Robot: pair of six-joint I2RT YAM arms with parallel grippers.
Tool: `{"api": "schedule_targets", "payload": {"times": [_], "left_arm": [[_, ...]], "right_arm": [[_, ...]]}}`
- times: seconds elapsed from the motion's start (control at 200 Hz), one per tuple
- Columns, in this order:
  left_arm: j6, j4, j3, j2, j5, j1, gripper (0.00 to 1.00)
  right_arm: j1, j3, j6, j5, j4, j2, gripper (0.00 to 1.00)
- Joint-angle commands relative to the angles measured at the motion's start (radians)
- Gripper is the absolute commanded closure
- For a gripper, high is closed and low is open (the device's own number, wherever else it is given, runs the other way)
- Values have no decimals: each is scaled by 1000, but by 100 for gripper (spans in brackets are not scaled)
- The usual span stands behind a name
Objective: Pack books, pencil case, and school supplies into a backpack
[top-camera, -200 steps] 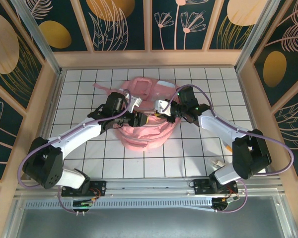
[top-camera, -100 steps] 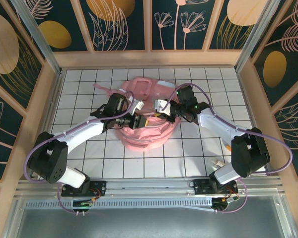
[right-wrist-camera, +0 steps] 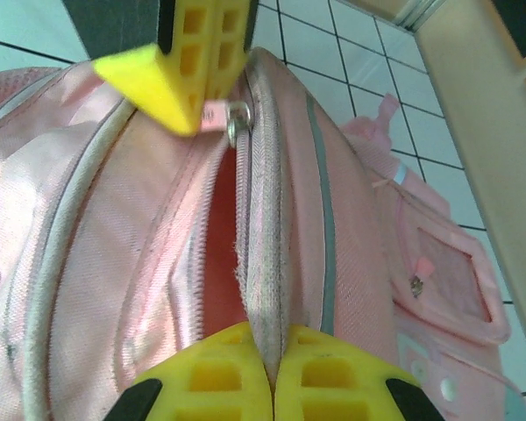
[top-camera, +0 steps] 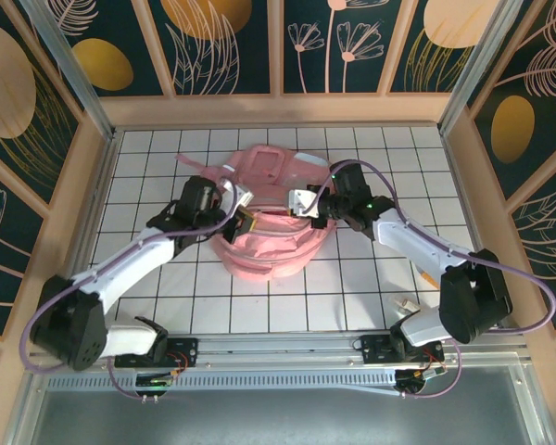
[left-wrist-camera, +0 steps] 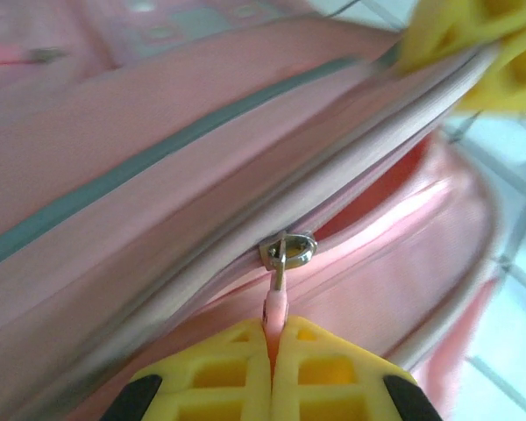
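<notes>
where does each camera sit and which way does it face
top external: fixed above and behind the arms, looking down on the table and backpack; both arms show.
left wrist: on the left arm, facing the backpack; left gripper shut on the zipper pull.
right wrist: on the right arm, facing the backpack too; right gripper shut on its zipper edge.
shared: both wrist views show the zipper pull and the other gripper.

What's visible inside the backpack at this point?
Through the narrow zipper gap, just reddish lining shows. Any contents are covered by fabric of the backpack, which the right gripper pinches.
</notes>
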Motion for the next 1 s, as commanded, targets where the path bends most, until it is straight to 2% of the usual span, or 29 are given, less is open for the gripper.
{"api": "schedule_targets", "payload": {"times": [0.0,0.135,0.22,0.37,0.455,0.52,0.591,0.676,0.761,0.826,0.916,0.971,0.996], "left_arm": [[121,74,-109,-74,-368,70,100],[139,87,-106,-32,-377,182,100],[164,96,-74,13,-398,189,100],[223,170,-52,91,-407,216,100],[206,164,-8,162,-256,315,100],[241,147,34,208,-205,342,100],[343,131,67,244,-100,342,100],[561,77,86,275,102,343,99],[666,77,88,291,168,341,100],[729,43,107,290,233,341,100],[686,72,102,254,276,341,100],[630,125,68,215,281,341,100],[604,151,49,194,282,341,100]], "right_arm": [[-19,-31,-45,-95,81,-69,100],[-6,-54,-141,-124,61,-100,100],[26,-58,-232,-118,0,-116,100],[48,-72,-229,-144,6,-150,100],[50,-96,-202,-164,51,-179,100],[56,-111,-182,-176,76,-192,100],[68,-122,-172,-175,90,-193,100],[86,-128,-172,-169,105,-182,100],[96,-116,-171,-170,101,-165,100],[100,-106,-171,-117,92,-148,100],[99,-132,-77,43,185,-122,100],[100,-180,78,141,351,-112,63],[100,-189,122,169,391,-103,55]]}}
